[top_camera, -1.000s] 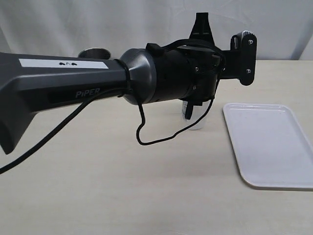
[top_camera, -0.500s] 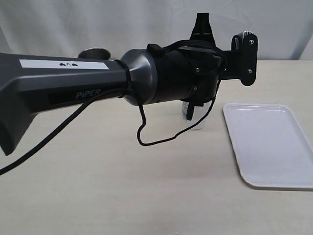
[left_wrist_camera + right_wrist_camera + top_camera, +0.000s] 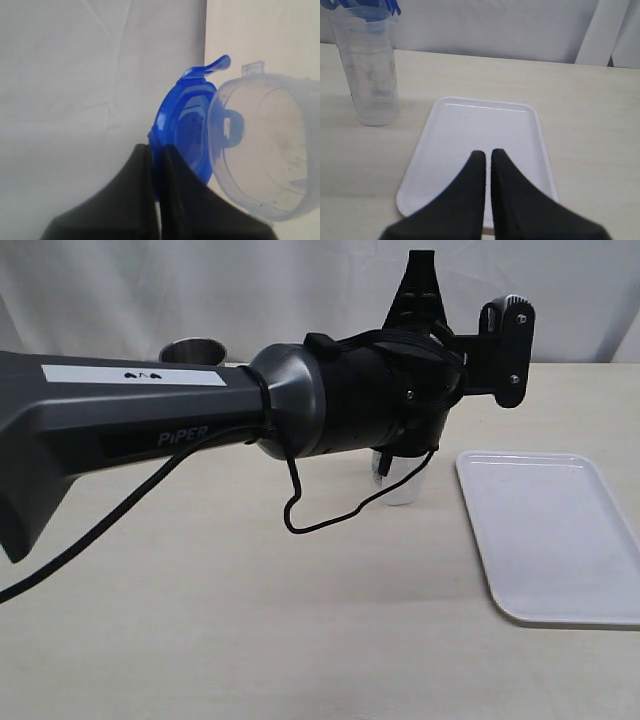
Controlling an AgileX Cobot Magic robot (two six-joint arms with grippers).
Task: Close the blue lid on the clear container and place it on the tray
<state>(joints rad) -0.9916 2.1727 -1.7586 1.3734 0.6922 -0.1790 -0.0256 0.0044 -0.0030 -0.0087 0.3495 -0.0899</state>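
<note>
Step in hand, by my judgement: closing, not yet complete. Blue lid (image 3: 182, 125) is at the mouth of the clear container (image 3: 265, 150) but not seated. It stands tilted on edge against the rim with one snap flap sticking out, and the opening is largely uncovered. Container stands upright on the worktop (image 3: 200, 620), about mid-width and toward the back edge, near the long side of the tray (image 3: 485, 125) but apart from it. Tray lies bare toward the right edge; placement not begun.

Left gripper (image 3: 156, 150): jaws drawn together to a thin slit, tips against the lid's edge. Whether a flap is nipped between them cannot be told. Left arm (image 3: 150, 410) reaches in from the left edge with its forearm near level at about the height of the container's top. Its wrist bulk hides all but the container's base from where I stand.

Right gripper (image 3: 486, 154): jaws closed, nothing in them, held up short of the tray's near end, well apart from the container.

Next move calls for tipping the lid flat and square over the rim, then pressing straight down so the flaps can snap. A tall, narrow canister is likely to topple under any sideways push.

Steel cup (image 3: 192, 348), back left, plays no part.
</note>
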